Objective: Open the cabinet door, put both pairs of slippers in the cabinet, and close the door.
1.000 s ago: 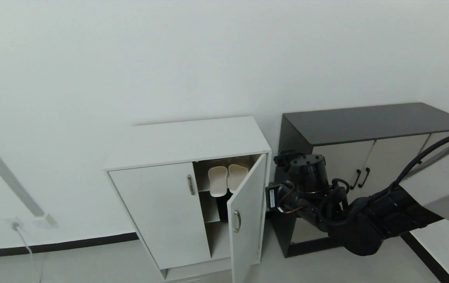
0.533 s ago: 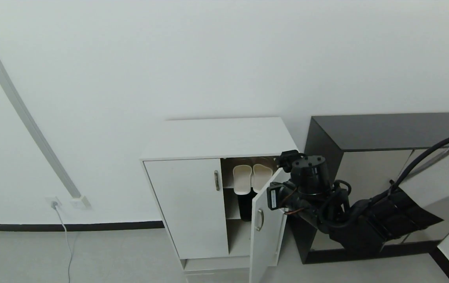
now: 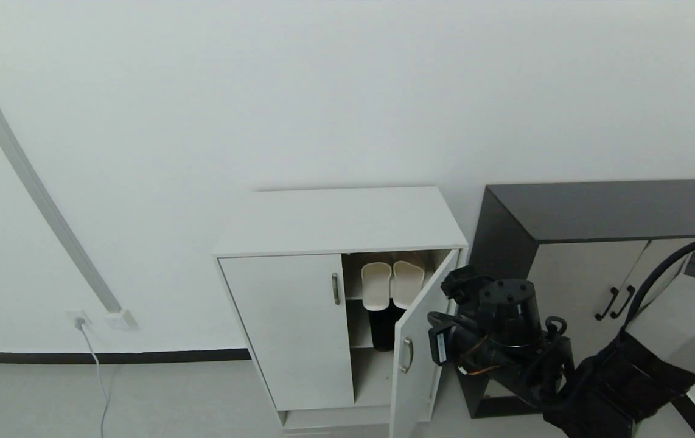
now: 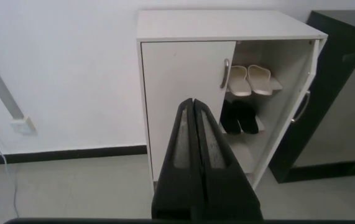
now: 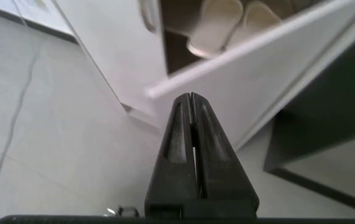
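Both pairs are in the white cabinet [image 3: 335, 222]: the cream slippers [image 3: 391, 285] lie side by side on the upper shelf and the black slippers [image 4: 239, 118] on the shelf below. The right door [image 3: 417, 359] stands ajar while the left door [image 3: 286, 328] is shut, so closing looks like the remaining step. The right gripper [image 5: 191, 96] has its fingers pressed together with nothing between them and points at the open door's outer face. The left gripper [image 4: 194, 106], likewise closed and empty, hangs well back in front of the cabinet. The door is probably a light, stiff panel that swings freely on its hinges, so it needs a push, not a grasp. The best contact is likely flat on the outer face near the slim metal handle [image 3: 406, 355], far from the hinge. The smooth surface may let the fingertips slide. The slippers appear to sit clear of the door's swing.
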